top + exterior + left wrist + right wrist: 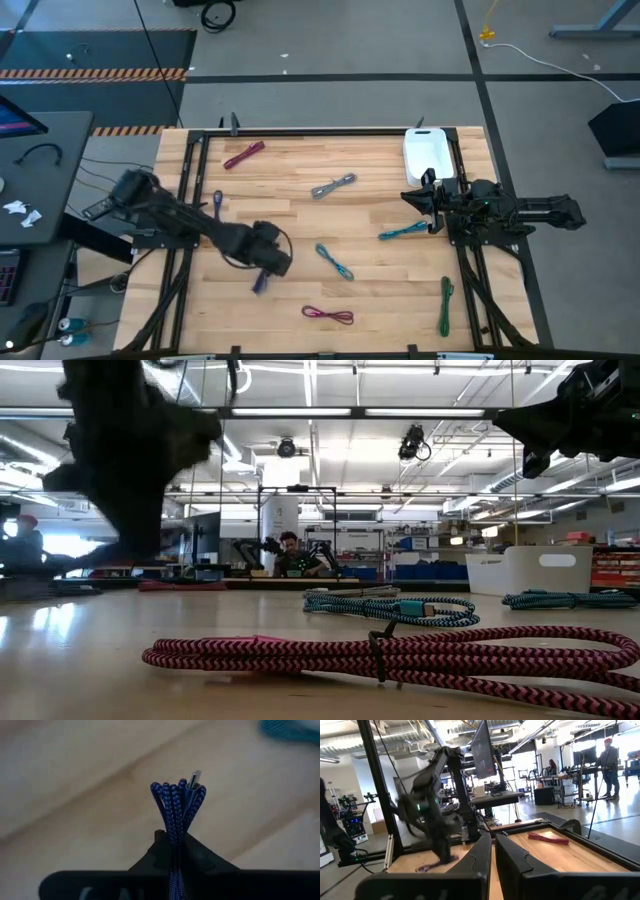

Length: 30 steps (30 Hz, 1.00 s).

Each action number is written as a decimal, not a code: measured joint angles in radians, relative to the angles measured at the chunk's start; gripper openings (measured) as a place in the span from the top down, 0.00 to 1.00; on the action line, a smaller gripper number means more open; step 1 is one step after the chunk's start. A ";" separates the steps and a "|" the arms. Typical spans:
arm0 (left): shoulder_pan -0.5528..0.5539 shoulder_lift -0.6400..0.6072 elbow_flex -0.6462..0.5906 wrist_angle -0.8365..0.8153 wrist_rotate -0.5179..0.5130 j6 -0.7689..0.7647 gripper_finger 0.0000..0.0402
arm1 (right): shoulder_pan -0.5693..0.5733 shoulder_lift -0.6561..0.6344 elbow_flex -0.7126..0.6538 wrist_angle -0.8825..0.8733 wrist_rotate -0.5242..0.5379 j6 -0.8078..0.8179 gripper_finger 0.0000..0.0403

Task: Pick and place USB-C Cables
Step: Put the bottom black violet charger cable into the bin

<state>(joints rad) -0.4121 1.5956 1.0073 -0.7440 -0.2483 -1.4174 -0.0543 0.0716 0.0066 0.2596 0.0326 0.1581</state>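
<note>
My left gripper (267,268) is out over the near left part of the wooden table (300,215), shut on the purple USB-C cable (177,805), a short braided bundle. Other cables lie loose on the wood: maroon (243,155), grey (333,186), teal (403,232), light blue (335,261), magenta (328,315) and green (445,305). My right gripper (493,855) is shut with nothing in it, drawn back at the table's right edge near the white bin (430,152). My left gripper pinches the purple cable bundle, several strands together, between its two fingers (155,852). The looped end with a metal plug (194,777) sticks out past the fingertips, so the bundle runs along the fingers. The fingers slant steeply down from above. The bundle appears lifted off the wood.
The white bin stands at the far right corner, beside the folded right arm (500,210). In the low view the magenta cable (400,655) lies closest to the near edge, with the light blue one (390,607) behind it. Bare wood shows at the table's middle.
</note>
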 joint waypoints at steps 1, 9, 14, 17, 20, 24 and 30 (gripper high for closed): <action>0.006 -0.031 -0.002 -0.005 -0.045 0.028 0.95 | 0.000 0.000 0.000 0.000 0.000 0.000 0.93; 0.232 -0.155 0.000 0.361 -0.213 0.592 0.95 | 0.000 0.000 0.000 0.000 0.000 0.000 0.93; 0.474 -0.089 0.000 0.712 -0.097 1.017 0.95 | 0.000 0.000 0.000 0.000 0.000 0.000 0.93; 0.610 -0.012 0.001 1.058 0.069 1.178 0.95 | 0.000 0.000 0.000 0.000 0.000 0.000 0.93; 0.719 0.109 0.003 1.450 0.282 1.218 0.95 | 0.000 0.000 0.000 0.000 0.000 0.000 0.93; 0.810 0.313 0.087 1.799 0.404 1.190 0.95 | 0.000 0.000 0.000 0.001 0.000 0.000 0.93; 0.830 0.620 0.446 1.832 0.434 1.136 0.95 | 0.000 0.000 0.000 0.000 0.000 0.000 0.93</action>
<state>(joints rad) 0.4180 2.2152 1.4538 1.0880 0.1858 -0.2819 -0.0540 0.0719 0.0063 0.2596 0.0326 0.1577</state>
